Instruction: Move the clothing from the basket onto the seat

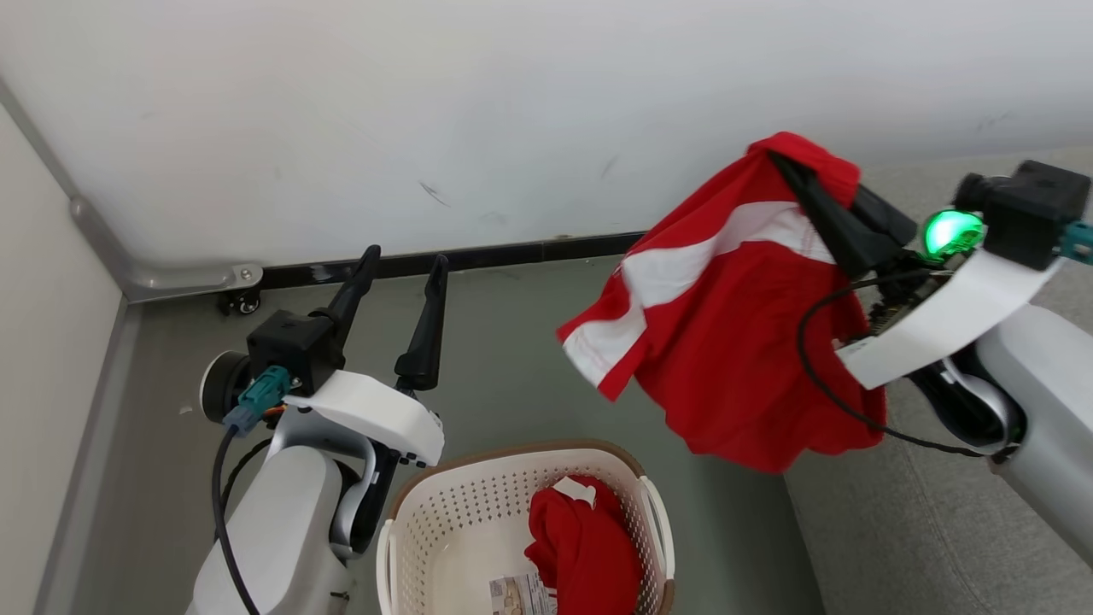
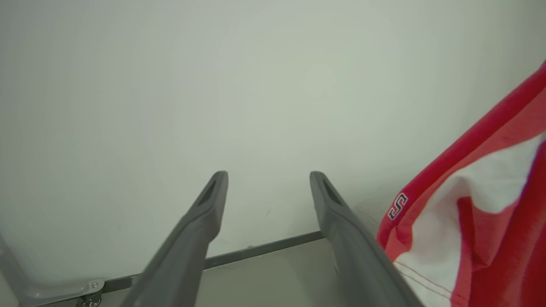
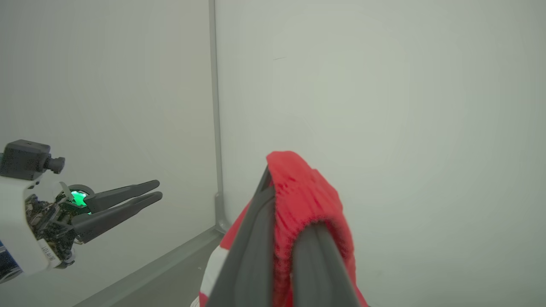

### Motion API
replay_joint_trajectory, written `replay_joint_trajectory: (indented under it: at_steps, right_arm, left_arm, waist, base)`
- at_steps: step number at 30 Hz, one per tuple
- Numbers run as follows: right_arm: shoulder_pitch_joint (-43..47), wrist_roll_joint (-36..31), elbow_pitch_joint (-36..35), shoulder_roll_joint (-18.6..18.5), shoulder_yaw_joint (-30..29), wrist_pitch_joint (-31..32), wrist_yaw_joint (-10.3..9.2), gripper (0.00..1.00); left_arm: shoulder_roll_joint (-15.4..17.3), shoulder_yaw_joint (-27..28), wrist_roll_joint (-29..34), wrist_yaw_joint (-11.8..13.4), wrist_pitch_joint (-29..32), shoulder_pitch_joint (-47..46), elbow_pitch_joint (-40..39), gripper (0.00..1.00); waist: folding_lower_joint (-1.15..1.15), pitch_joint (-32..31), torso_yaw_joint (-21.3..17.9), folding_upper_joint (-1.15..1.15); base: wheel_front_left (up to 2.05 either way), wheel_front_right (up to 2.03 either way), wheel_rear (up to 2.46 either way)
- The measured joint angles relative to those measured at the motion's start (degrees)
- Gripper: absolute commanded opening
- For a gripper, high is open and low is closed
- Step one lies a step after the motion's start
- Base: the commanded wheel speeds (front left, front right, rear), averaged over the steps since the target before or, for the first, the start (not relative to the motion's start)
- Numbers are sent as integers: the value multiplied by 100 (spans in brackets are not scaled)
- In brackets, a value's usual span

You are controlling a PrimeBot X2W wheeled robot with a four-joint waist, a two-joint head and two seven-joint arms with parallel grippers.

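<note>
The basket [image 1: 435, 521] stands on the grey floor [image 1: 512, 367] near the bottom of the head view, and a crumpled red garment [image 1: 585, 547] lies inside it against its right wall, with a printed sticker [image 1: 517, 594] on the bottom just left of the cloth. Up and to the right of the basket, the right tool [image 1: 798, 175] is pressed together on a fold of a second red garment [image 1: 734, 342]. This one has white stripes and hangs free in the air, its lower hem just above the near edge of the seat [image 1: 905, 530], which sits right of the basket. A black cable [image 1: 820, 367] loops across the hanging cloth below a green light [image 1: 949, 231]. Up and left of the basket, the left tool [image 1: 406, 256] is spread wide and holds nothing, its fingers pointing at the white wall [image 1: 427, 111] and dark baseboard [image 1: 478, 254] beyond the basket.
</note>
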Motion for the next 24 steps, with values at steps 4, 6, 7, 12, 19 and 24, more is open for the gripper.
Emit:
replay_joint_trajectory:
  at_steps: [4, 6, 7, 12, 19, 24]
  right_arm:
    - [343, -65, 0, -109, -483, -1, 0, 0]
    - [621, -165, -3, -174, -856, -5, 0, 0]
    - [711, -207, -2, -190, -957, -7, 0, 0]
    - [1202, -396, -40, -229, -1421, -7, 0, 0]
    - [1830, -687, -230, -238, -1992, -7, 0, 0]
    - [2254, -823, -390, -219, -2374, -7, 0, 0]
  left_arm:
    - [5, 90, -2, 22, -4, 18, -12, 100]
    - [4, 134, -3, 52, -5, 114, -21, 100]
    - [0, 140, -3, 52, -5, 130, -30, 100]
    - [-14, 193, -2, 52, -5, 160, -207, 100]
    - [-44, 211, -1, 47, -5, 253, -296, 100]
    - [-59, 236, 0, 47, -5, 426, -379, 100]
  waist:
    - [0, -20, -80, 0]
    - [0, -44, -153, 0]
    - [0, -53, -179, 0]
    - [0, -109, -325, 0]
    - [0, -185, -571, 0]
    - [0, -232, -770, 0]
  base:
    - [0, 0, 0]
    - [0, 0, 0]
    - [0, 0, 0]
    - [0, 0, 0]
    - [0, 0, 0]
    - [0, 0, 0]
